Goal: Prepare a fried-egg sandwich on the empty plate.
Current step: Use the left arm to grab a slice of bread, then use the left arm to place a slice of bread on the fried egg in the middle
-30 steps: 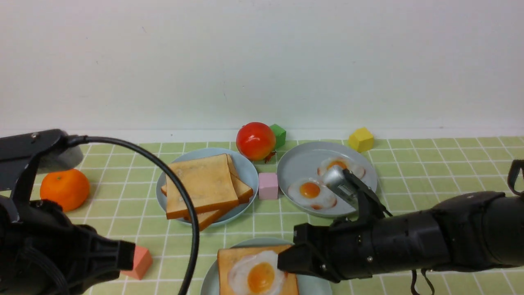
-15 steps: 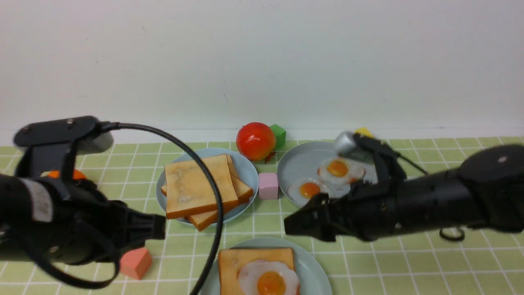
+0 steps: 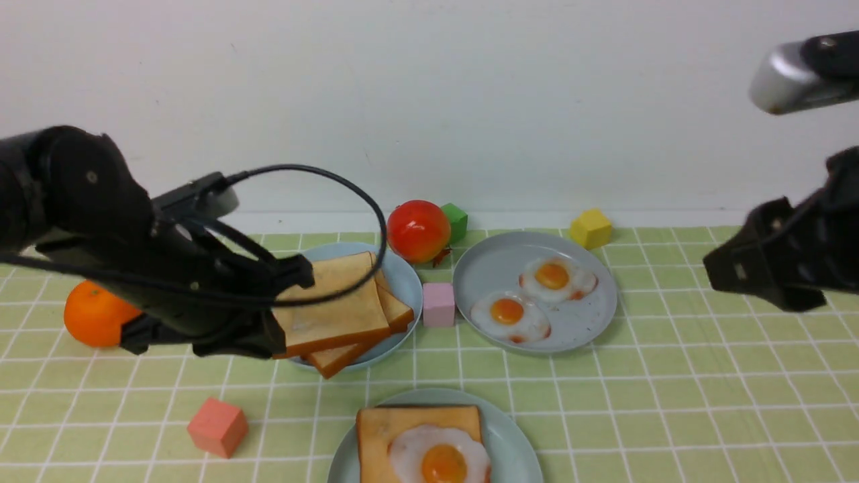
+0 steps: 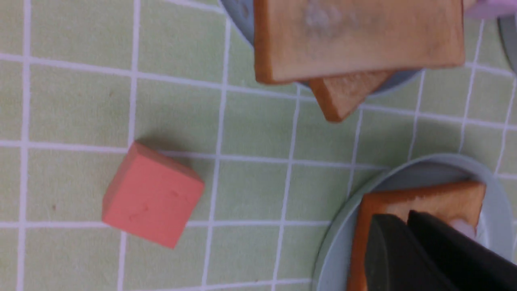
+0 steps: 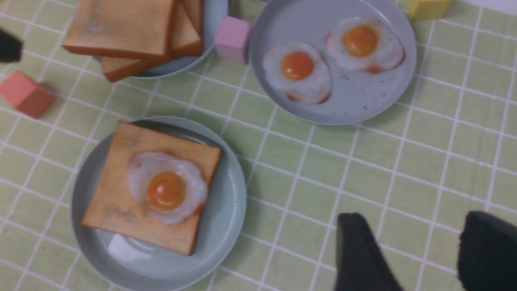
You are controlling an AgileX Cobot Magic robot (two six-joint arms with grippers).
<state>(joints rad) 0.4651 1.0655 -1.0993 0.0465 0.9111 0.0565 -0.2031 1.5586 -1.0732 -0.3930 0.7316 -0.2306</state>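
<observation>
The pale mint plate (image 3: 520, 443) sits at the front centre. On it lies one toast slice (image 3: 419, 421) with a fried egg (image 3: 439, 461) on top; both also show in the right wrist view, the toast (image 5: 117, 210) and the egg (image 5: 165, 190). A stack of loose toast slices (image 3: 339, 305) lies on a greyer plate (image 3: 406, 282). My left gripper (image 3: 302, 275) is shut and empty, at the left edge of that stack; in its wrist view its tips (image 4: 400, 220) overlap the front plate's toast (image 4: 428, 196). My right gripper (image 3: 721, 275) is open and empty, raised at the far right (image 5: 420, 230).
A second greyer plate (image 3: 577, 329) holds two fried eggs (image 3: 510, 315). A tomato (image 3: 417, 230), green cube (image 3: 458, 220) and yellow cube (image 3: 592, 228) stand at the back. A pink cube (image 3: 439, 303) sits between the plates, an orange (image 3: 94, 315) at left, a salmon cube (image 3: 217, 426) front left.
My right arm has drawn back from over the front plate, up and to the far right. My left arm has moved forward to the toast stack. The egg stays on the toast.
</observation>
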